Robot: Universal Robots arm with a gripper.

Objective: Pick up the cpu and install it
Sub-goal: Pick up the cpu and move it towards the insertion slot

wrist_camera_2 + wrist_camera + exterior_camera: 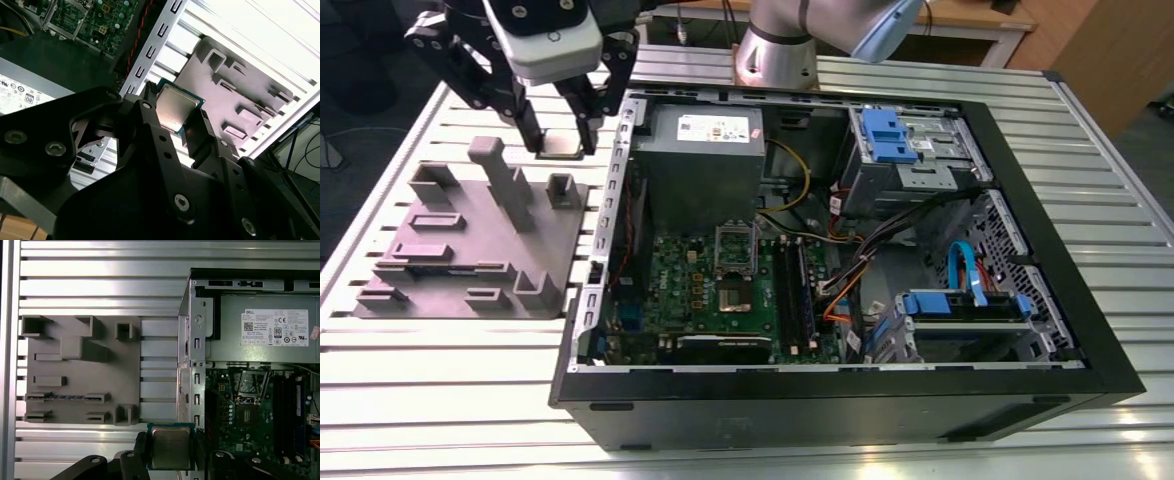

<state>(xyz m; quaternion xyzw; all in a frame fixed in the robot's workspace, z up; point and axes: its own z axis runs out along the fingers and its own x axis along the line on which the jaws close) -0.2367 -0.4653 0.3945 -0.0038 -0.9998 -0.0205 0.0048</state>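
Note:
My gripper (560, 140) is shut on the cpu (560, 148), a small flat square chip with a shiny metal top. It hangs above the slatted table, just outside the open computer case's side wall and beside the grey fixture block. In both wrist views the cpu (175, 107) (170, 447) sits level between the black fingers (150, 120), pinched at two opposite edges. The socket (736, 293) lies on the green motherboard inside the case with its silver hinged frame (250, 382) swung up.
The grey fixture block (467, 240) with upright posts and slots lies at the exterior view's left. The open case (854, 400) holds a grey power supply (700, 140), drive bays with blue latches (887, 135), memory slots and loose cables. The case's metal wall (192, 355) stands between gripper and socket.

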